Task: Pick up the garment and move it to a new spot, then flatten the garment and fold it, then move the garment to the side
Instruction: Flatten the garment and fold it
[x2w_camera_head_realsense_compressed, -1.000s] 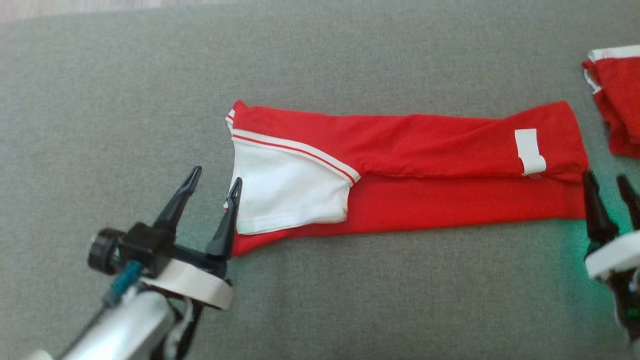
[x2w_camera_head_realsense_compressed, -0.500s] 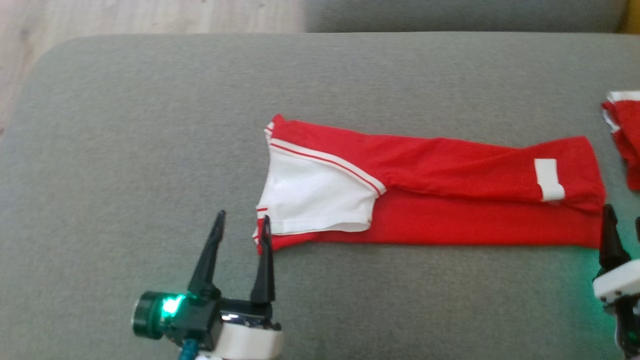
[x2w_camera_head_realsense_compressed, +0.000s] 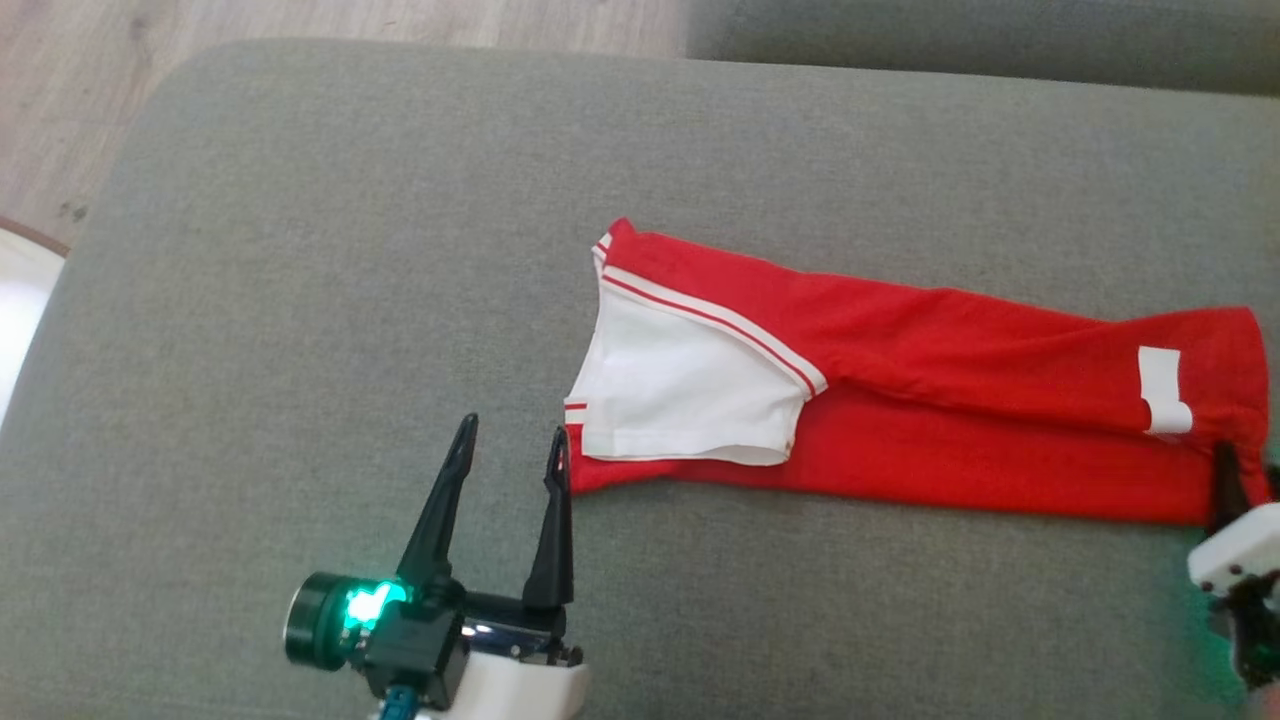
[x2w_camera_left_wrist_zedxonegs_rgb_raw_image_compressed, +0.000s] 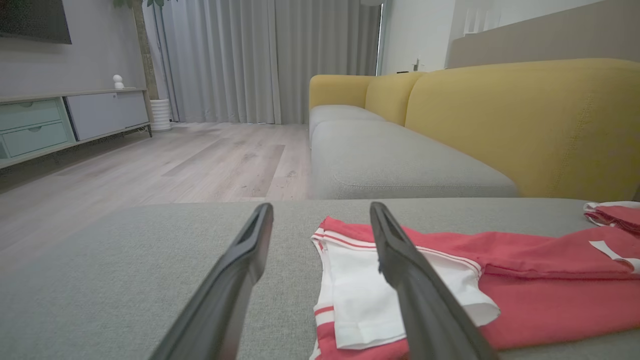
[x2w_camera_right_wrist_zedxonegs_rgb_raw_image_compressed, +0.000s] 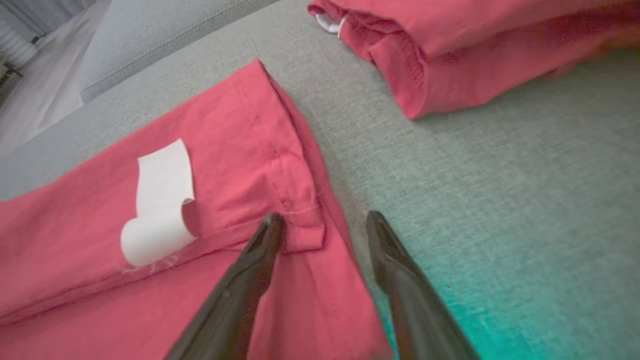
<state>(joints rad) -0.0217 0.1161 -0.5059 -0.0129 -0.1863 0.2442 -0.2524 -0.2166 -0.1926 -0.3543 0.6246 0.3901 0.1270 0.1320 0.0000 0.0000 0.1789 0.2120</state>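
- Red garment (x2w_camera_head_realsense_compressed: 950, 420): lies flat as a long folded strip on the right half of the grey seat cushion (x2w_camera_head_realsense_compressed: 300, 250), seen from the head.
- Carries a white panel (x2w_camera_head_realsense_compressed: 690, 400) with red-and-white striped edging at its left end, and a white label (x2w_camera_head_realsense_compressed: 1160, 390) near its right end.
- Right wrist view, closer in: shows the label's lower end curling up off the cloth, and a stitched hem along the garment's right edge.
- Left gripper (x2w_camera_head_realsense_compressed: 514, 428): stands wide open, holding nothing. Right fingertip sits just at the garment's near left corner, contact impossible to judge. Left finger is over bare cushion.
- Right gripper (x2w_camera_right_wrist_zedxonegs_rgb_raw_image_compressed: 325, 216): jaws apart, straddling the near corner of the hem. One finger is over red cloth, the other over bare cushion, with no grip on the cloth.
- Second red garment (x2w_camera_right_wrist_zedxonegs_rgb_raw_image_compressed: 450, 50): lies bunched beyond the hem, apart from the first, with cushion between them.
- Left wrist view, low along the cushion: takes in a yellow sofa back (x2w_camera_left_wrist_zedxonegs_rgb_raw_image_compressed: 525, 125), wooden floor (x2w_camera_left_wrist_zedxonegs_rgb_raw_image_compressed: 150, 165), grey curtains (x2w_camera_left_wrist_zedxonegs_rgb_raw_image_compressed: 250, 60) and a sideboard (x2w_camera_left_wrist_zedxonegs_rgb_raw_image_compressed: 50, 125).
- Head view: shows a green light (x2w_camera_head_realsense_compressed: 365, 605) glowing on the left gripper's body.
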